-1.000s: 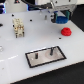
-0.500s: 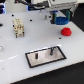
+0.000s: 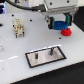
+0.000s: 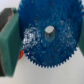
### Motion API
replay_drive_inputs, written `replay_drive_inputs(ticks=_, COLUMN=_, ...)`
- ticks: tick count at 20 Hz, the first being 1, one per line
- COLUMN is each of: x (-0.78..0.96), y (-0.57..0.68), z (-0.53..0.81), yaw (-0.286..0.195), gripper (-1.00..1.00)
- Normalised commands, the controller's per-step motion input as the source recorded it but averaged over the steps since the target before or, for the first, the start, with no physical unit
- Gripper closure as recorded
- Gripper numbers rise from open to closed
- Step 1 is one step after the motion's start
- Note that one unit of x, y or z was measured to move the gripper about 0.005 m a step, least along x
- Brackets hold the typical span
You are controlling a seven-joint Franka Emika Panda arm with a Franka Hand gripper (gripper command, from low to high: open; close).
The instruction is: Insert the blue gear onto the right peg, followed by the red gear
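Observation:
The blue gear [image 3: 60,25] is held in my gripper [image 3: 59,22] at the back of the exterior view's right, just above the white table. In the wrist view the blue gear [image 4: 47,42] fills most of the picture, with its open centre hole [image 4: 49,32] showing. A green finger [image 4: 7,45] presses on its rim. The red gear [image 3: 66,32] lies on the table right beside the blue gear. The grey black-rimmed plate [image 3: 42,61] lies nearer the front. On it stand the right peg [image 3: 50,51], the taller one, and a shorter pin [image 3: 36,58].
A tan and white block-like fixture [image 3: 19,27] stands at the back on the exterior view's left. A small blue object [image 3: 1,25] shows at the left edge. The white arm [image 3: 57,7] hangs over the back right.
The gripper with the blue gear has shifted only slightly near the red gear. Nothing else has moved.

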Motion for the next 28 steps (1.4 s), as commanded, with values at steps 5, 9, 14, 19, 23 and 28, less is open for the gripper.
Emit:
replay_drive_inputs(ticks=5, x=0.80, y=-0.24, z=0.16, yaw=0.000, gripper=1.00)
replay_drive_inputs(ticks=9, x=0.76, y=-0.25, z=0.10, yaw=0.000, gripper=1.00)
replay_drive_inputs(ticks=14, x=0.64, y=-0.22, z=0.02, yaw=0.000, gripper=1.00)
replay_drive_inputs(ticks=19, x=0.47, y=-0.22, z=0.00, yaw=0.000, gripper=1.00)
replay_drive_inputs(ticks=23, x=0.35, y=-0.18, z=-0.02, yaw=0.000, gripper=1.00)
replay_drive_inputs(ticks=28, x=0.21, y=-0.14, z=-0.05, yaw=0.000, gripper=1.00)
